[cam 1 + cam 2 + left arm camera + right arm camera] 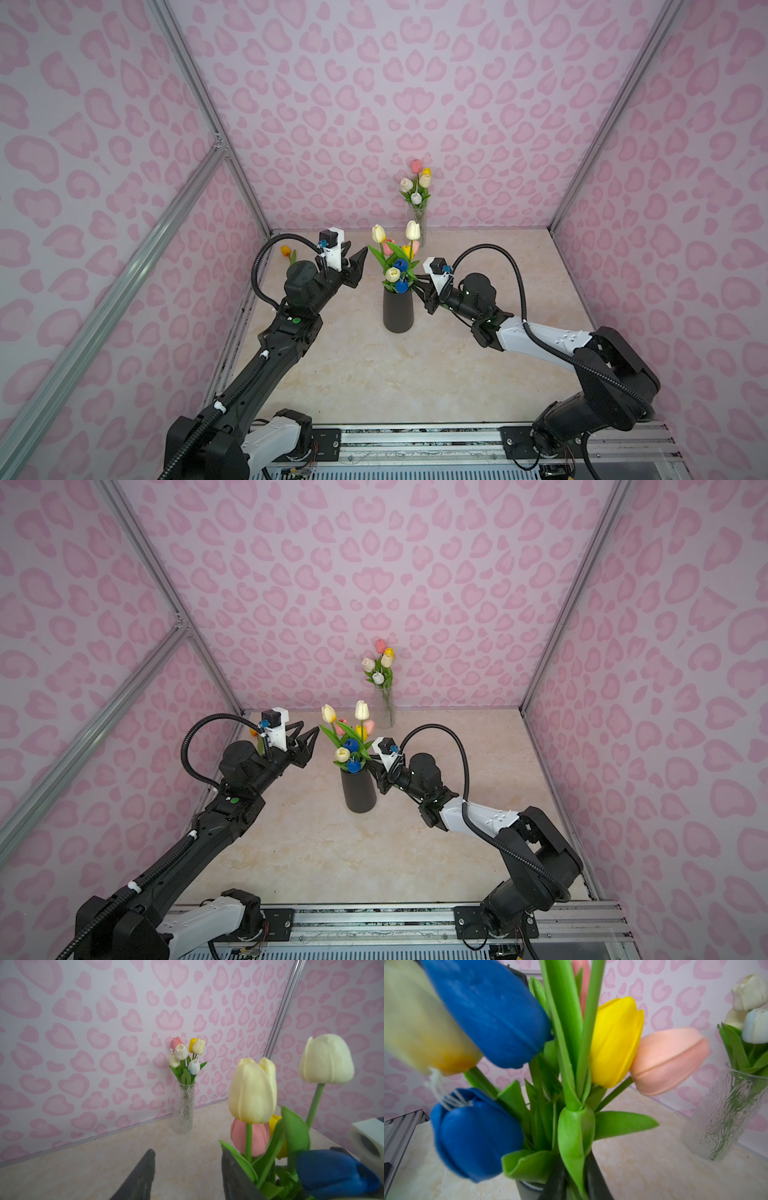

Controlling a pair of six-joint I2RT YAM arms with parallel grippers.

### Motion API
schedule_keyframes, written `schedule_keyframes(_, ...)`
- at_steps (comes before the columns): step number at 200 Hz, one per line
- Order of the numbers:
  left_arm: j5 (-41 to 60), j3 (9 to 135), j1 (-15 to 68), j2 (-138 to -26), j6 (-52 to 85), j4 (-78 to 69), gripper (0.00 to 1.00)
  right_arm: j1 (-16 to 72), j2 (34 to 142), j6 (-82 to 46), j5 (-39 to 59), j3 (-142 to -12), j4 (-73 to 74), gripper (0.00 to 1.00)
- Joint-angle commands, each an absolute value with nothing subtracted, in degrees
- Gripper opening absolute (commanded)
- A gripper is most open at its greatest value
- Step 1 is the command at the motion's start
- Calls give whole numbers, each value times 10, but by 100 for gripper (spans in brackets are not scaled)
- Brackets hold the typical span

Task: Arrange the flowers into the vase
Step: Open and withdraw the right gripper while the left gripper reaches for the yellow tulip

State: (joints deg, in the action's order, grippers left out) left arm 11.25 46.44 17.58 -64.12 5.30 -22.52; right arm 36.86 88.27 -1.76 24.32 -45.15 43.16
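A black vase (398, 311) (358, 791) stands mid-table with several flowers (395, 266) (349, 746) in it: cream, pink, yellow and blue tulips. My right gripper (417, 283) (575, 1159) sits at the vase's rim on the right side. Its fingers flank a green leaf (574, 1147) and stem of that bunch, and the leaf hides whether they press on it. My left gripper (358, 253) (188, 1153) hovers left of the bunch, open and empty, one finger beside a leaf. An orange tulip (286, 250) lies at the far left, partly behind the left arm.
A clear glass vase (417, 226) (184, 1109) (724, 1113) with several more tulips stands against the back wall. Pink patterned walls close in three sides. The arms' rail (415, 440) runs along the front edge.
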Motion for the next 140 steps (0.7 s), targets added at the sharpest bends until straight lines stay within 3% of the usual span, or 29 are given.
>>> schedule_keyframes(1, 77, 459, 175, -642, 45, -247, 53, 368, 876, -9, 235, -449, 437, 27)
schedule_keyframes(27, -14, 458, 169, -643, 49, -224, 54, 369, 848, -2, 230, -455, 409, 43)
schedule_keyframes(56, -97, 469, 121, -653, 92, -165, 57, 369, 796, 9, 219, -448, 385, 52)
schedule_keyframes(102, -80, 595, -14, -820, 166, 84, 62, 368, 713, 11, 194, -411, 419, 55)
schedule_keyframes(140, -89, 733, -42, -1002, 130, 253, 66, 380, 674, 32, 197, -389, 436, 56)
